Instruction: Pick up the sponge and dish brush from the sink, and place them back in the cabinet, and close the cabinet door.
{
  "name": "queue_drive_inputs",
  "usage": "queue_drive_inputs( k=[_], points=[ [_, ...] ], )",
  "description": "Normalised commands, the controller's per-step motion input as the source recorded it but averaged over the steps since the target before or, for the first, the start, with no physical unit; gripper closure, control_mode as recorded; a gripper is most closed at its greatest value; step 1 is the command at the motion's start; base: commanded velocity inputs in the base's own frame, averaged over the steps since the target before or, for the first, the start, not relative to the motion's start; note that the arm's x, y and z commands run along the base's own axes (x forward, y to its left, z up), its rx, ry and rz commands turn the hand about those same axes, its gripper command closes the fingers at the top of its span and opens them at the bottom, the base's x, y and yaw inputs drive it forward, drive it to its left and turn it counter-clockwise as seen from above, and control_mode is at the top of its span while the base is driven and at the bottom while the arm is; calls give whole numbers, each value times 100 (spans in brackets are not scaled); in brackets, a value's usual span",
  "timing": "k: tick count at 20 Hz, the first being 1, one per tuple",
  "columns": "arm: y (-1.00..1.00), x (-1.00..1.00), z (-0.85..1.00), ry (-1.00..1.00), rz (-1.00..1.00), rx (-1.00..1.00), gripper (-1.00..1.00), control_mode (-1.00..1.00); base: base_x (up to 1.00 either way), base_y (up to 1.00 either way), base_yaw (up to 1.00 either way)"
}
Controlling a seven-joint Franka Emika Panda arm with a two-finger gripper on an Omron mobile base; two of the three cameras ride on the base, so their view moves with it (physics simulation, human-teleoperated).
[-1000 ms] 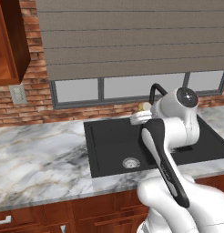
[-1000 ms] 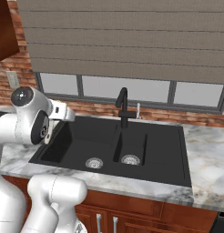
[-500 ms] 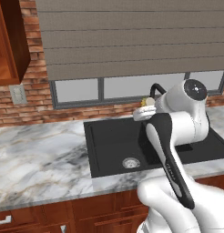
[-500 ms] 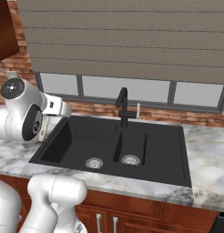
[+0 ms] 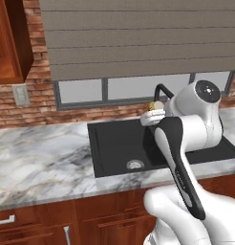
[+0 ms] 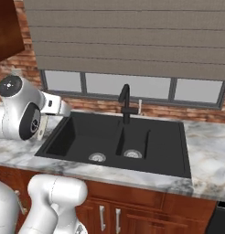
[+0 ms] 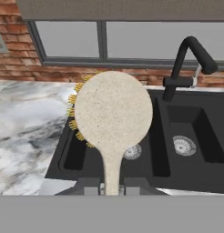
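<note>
Higher now than a second ago, our white arm has lifted up from the black double-basin sink [image 6: 151,137], and our wrist has swung toward the window. We hold the cream dish brush with its round pale head [image 7: 113,116] up in the air over the sink's left basin, well clear of the rim.

Our two-finger gripper [image 7: 113,187] is clamped on the thin handle of the brush, partway along it. The round head sticks out straight ahead of our fingers, and yellow bristles peek out along its left side (they point away from the camera). From the left base view we see the brush head [image 5: 156,105] just in front of the black curved faucet [image 5: 161,89].

Ahead of us there is open air above both basins. The faucet stands to the right of the brush in the hand view, not touching it. The grey marble counter [image 5: 43,160] lies flat and bare to our left. A reddish-brown wall cabinet [image 5: 9,43] hangs up high at the far left.

We can read no writing or labels anywhere.
</note>
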Motion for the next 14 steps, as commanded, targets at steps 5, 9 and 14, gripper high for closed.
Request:
queue_drive_inputs(
  k=[5, 9, 14],
  points=[
    [0, 0, 0, 0, 0, 0, 100, 100, -45, 49, 19],
    [0, 0, 0, 0, 0, 0, 100, 100, -18, 67, 30],
    [0, 0, 0, 0, 0, 0, 100, 100, -12, 66, 29]
  ],
)
